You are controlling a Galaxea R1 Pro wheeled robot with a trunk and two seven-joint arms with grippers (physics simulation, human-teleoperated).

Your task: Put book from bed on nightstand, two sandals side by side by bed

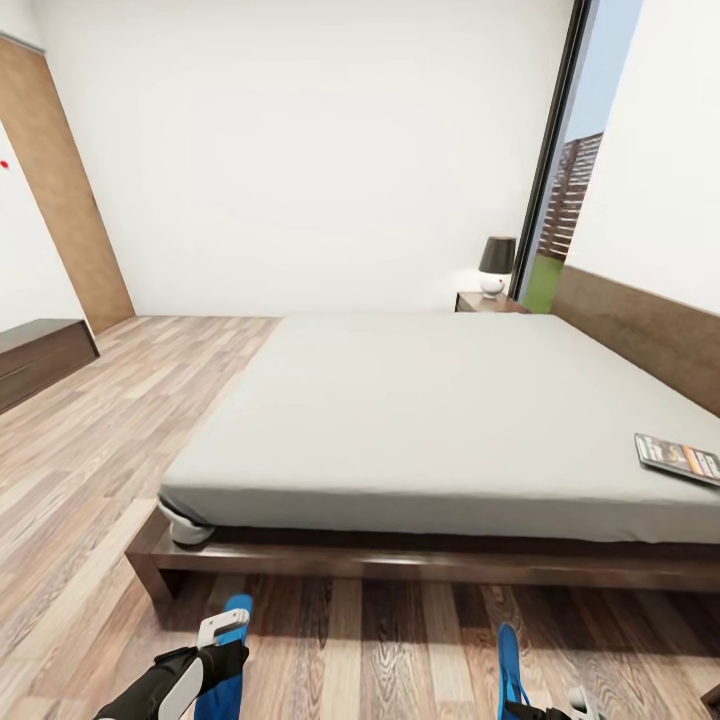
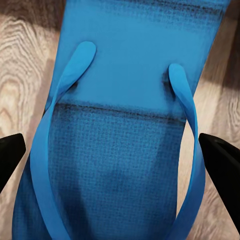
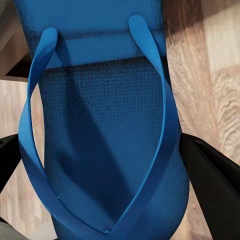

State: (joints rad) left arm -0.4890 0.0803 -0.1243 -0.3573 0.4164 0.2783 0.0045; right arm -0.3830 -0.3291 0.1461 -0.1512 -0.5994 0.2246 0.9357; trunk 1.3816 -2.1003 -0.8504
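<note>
Left gripper (image 1: 222, 640) sits at the bottom of the head view, right over a blue sandal (image 1: 228, 660) on the wood floor (image 1: 90, 470), just in front of the bed frame. Can't really judge its jaw from up here. The right gripper (image 1: 560, 708) barely pokes in at the bottom edge, next to the other sandal (image 1: 508, 655), which lies on the floor near the long side of the bed (image 1: 430, 420) too. The two sandals are well apart, both pointing away from the bed. The book (image 1: 678, 459) lies flat on the grey mattress, over by the right edge of the picture, close to the headboard (image 1: 640, 335) side. Past the bed there's a nightstand (image 1: 488, 302) in the corner by the window (image 1: 570, 200), with a little dark-shaded lamp (image 1: 496, 266) on it. On the left, a low dark cabinet (image 1: 40, 360) and a tall light-brown panel (image 1: 65, 190) against the wall.

Left wrist view: the left gripper (image 2: 120, 160) is spread wide, one black finger (image 2: 10, 155) on each side of the sandal (image 2: 130, 125), straps facing the camera. Fingers look just beside the edges; whether they touch, I can't tell.

Right wrist view: same deal, the right gripper (image 3: 107, 170) is spread open around its sandal (image 3: 110, 135), with the fingers (image 3: 210, 175) sitting close against the sides. Not clear if they're actually pinching it.
</note>
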